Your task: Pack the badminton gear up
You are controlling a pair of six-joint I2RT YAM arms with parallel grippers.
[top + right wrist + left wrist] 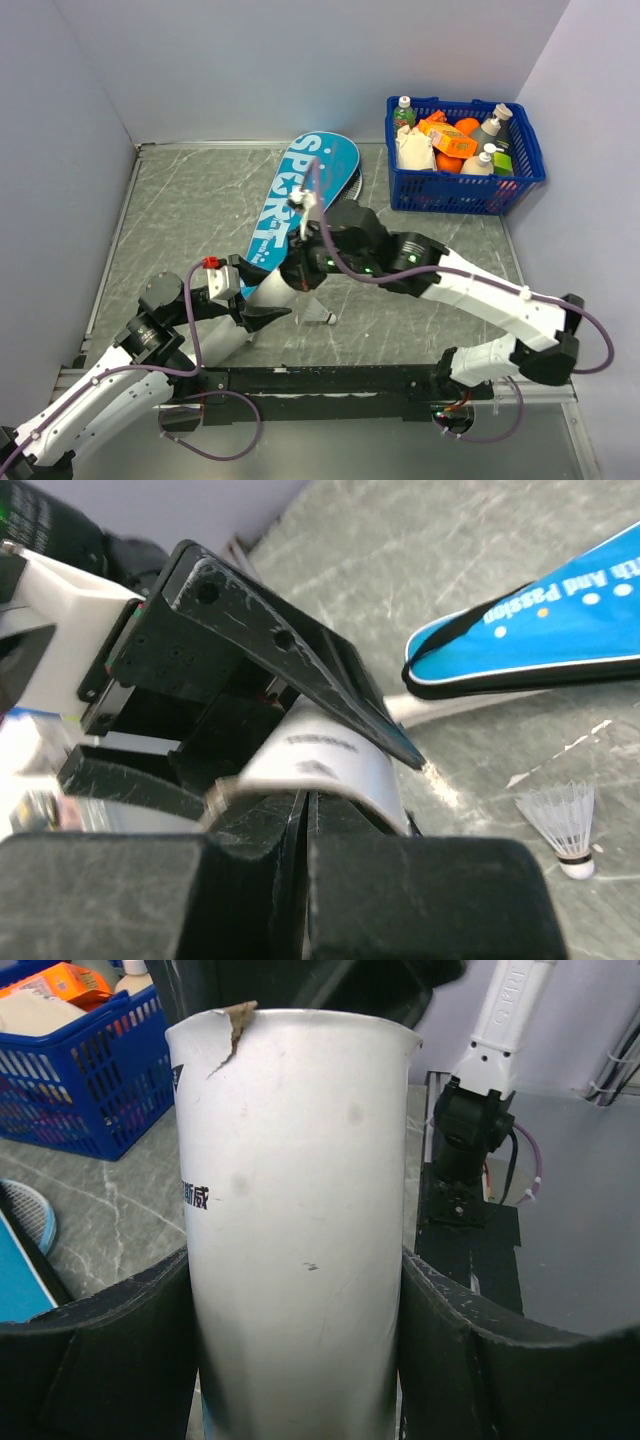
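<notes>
i count one white tube [295,1160], one shuttlecock [565,825], one blue sport bag [300,195], tube clamped in the jaws of my left gripper [300,1300], right gripper [305,815] with jaws pressed together by the tube's far end, shuttlecock on the table [180,220] beside them

Grips the white tube [300,1210] with the left gripper [262,312], one black finger [110,1360] pressed to each side, with the left arm bent at the elbow and angled in from the tube's lower left. Holds the right gripper [306,810] pinched fully shut just at the tube's upper end, with the right forearm stretched away to the tube's right and folded back at the elbow.
</notes>
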